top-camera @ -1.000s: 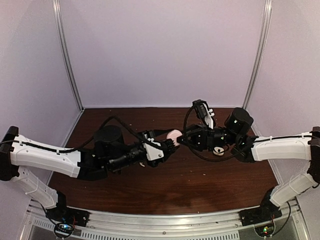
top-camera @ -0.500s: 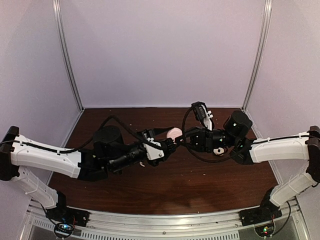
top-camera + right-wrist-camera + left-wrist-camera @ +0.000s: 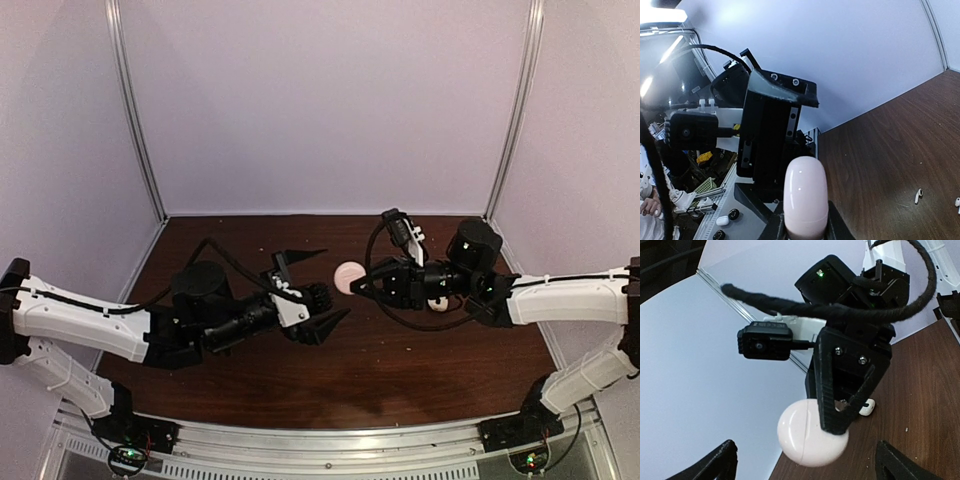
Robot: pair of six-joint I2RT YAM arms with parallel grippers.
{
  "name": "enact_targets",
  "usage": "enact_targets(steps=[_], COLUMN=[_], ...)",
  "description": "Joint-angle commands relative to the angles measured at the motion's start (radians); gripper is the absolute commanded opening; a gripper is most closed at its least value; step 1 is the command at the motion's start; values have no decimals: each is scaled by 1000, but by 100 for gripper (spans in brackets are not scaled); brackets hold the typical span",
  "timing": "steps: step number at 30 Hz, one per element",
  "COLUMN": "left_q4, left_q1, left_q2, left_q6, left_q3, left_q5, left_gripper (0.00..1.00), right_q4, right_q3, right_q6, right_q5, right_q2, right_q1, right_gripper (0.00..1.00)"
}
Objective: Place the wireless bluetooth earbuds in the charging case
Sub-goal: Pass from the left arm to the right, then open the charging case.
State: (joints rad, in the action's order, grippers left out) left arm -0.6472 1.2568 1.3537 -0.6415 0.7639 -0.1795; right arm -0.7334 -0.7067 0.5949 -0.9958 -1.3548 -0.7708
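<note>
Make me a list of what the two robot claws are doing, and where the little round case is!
left claw: wide open, holding nothing
right claw: shut on the case
case: pale pink, rounded, lid closed, pinched in the right claw, in front of the open left claw
earbud: white with a short stem, lying loose on the table
earbuds inside the case: cannot tell, the lid is shut
</note>
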Motion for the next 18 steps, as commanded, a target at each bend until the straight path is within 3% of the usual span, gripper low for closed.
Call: enact_targets(steps=[1, 5, 9, 13, 18], left_q4=[-68, 181, 408, 472, 529], left_q1=[0, -45, -131, -181, -188], left_q2=[-106, -112, -73, -30, 53], left_q6=[163, 381, 512, 569, 583], left_q3=[-35, 90, 221, 287, 353], left_q5=[2, 53, 266, 401, 469], left_gripper=[98, 98, 97, 89, 79], right_q4=[281, 395, 463, 486, 506], right_q3=[-63, -68, -70, -66, -66], right_q6=[-264, -413, -491, -511, -516], right_q5=[79, 98, 116, 140, 172], right_q2=[84, 115, 141, 160, 170], right_q1=[6, 3, -1, -11, -23], right_gripper=[9, 9, 8, 8, 11])
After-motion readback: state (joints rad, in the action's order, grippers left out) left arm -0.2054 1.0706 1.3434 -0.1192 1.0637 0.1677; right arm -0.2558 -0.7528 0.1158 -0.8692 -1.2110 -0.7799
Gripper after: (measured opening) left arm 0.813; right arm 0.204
